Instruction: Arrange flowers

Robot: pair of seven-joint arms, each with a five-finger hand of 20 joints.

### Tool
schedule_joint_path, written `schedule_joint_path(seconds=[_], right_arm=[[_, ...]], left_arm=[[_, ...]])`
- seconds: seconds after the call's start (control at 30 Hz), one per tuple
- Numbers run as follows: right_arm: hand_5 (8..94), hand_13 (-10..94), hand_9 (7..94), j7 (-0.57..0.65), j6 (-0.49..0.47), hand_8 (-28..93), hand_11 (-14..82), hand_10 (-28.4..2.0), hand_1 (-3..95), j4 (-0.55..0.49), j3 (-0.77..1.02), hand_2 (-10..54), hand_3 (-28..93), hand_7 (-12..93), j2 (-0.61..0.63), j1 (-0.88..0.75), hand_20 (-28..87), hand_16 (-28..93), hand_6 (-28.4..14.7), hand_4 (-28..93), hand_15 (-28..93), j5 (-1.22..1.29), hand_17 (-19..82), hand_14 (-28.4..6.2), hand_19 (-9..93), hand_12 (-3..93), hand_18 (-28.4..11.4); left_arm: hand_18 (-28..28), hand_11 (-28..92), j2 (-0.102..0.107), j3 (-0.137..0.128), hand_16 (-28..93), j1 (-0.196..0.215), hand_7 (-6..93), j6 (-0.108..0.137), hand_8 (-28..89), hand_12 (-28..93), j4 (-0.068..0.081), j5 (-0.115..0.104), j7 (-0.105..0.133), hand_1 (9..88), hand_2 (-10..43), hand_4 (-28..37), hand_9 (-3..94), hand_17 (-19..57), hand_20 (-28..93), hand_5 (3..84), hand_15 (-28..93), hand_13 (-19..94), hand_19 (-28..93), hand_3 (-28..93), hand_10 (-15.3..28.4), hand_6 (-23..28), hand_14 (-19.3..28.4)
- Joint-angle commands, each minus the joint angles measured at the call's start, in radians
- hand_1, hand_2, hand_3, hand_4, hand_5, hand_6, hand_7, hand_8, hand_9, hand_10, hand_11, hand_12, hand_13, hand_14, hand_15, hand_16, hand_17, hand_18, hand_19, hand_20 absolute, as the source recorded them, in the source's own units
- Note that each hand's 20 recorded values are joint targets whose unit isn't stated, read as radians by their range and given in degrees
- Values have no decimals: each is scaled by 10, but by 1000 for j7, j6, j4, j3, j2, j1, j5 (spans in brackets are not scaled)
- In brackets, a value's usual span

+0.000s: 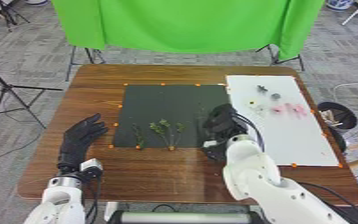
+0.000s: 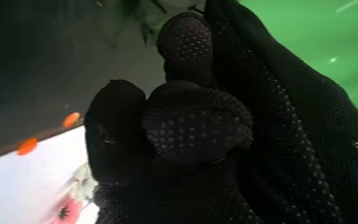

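Sprigs (image 1: pixel 166 131) are down on the mat (image 1: pixel 162 102), pink flowers (image 1: pixel 287 110) right of it to go, left hand (image 1: pixel 85 132) uncurled, right hand (image 1: pixel 220 125) seemingly pinching foliage (image 2: pixel 146 30).

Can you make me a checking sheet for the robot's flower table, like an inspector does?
Surface: brown wooden table, with a dark mat and a white board on it.
Job's things: green sprigs on the mat; pink flowers on the board.
Clutter: small orange markers along the mat's and board's edges.
Hands: left hand beside the mat, fingers straight; right hand at the mat's right side, can't tell if it holds anything.
Cables: dark cable along the right arm.
Surroundings: green cloth beyond the table, tripod left, black bin right.
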Motion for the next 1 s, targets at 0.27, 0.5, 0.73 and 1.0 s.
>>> schedule_joint_path(seconds=[0.27, 0.5, 0.73, 1.0], right_arm=[[635, 937, 881, 10, 16, 86, 277, -139, 587, -1, -24, -95, 635, 633, -11, -26, 448, 259, -59, 67, 582, -8, 753, -8, 833, 533, -41], [608, 937, 871, 24, -18, 95, 277, -132, 584, -9, -20, -95, 638, 648, -3, -37, 446, 271, -44, 50, 565, 6, 747, -11, 829, 527, -43], [599, 937, 863, 20, -47, 104, 285, -131, 581, -17, -21, -95, 646, 642, 11, -48, 442, 289, -41, 32, 554, 17, 736, -13, 836, 519, -50], [593, 937, 852, 9, -71, 109, 284, -124, 575, -18, -10, -95, 648, 616, 18, -47, 426, 313, -35, 23, 532, 44, 724, -17, 845, 512, -55]], left_arm=[[120, 216, -7, 11, -5, 27, 171, -12, -84, 126, 8, 32, -41, 262, -22, -247, 512, 140, 234, 530, 280, 438, 76, 724, 141, 0, 177], [119, 216, -6, 6, -5, 31, 171, -13, -84, 126, 6, 32, -43, 262, -23, -246, 511, 139, 233, 530, 281, 438, 76, 723, 140, 0, 177], [119, 216, -8, 4, -6, 33, 171, -19, -84, 125, 6, 32, -47, 261, -24, -244, 511, 138, 233, 529, 283, 437, 77, 724, 140, 0, 177], [119, 217, -6, 4, -6, 31, 171, -23, -84, 124, 8, 33, -50, 261, -25, -245, 512, 138, 232, 530, 283, 436, 77, 725, 140, 0, 177]])
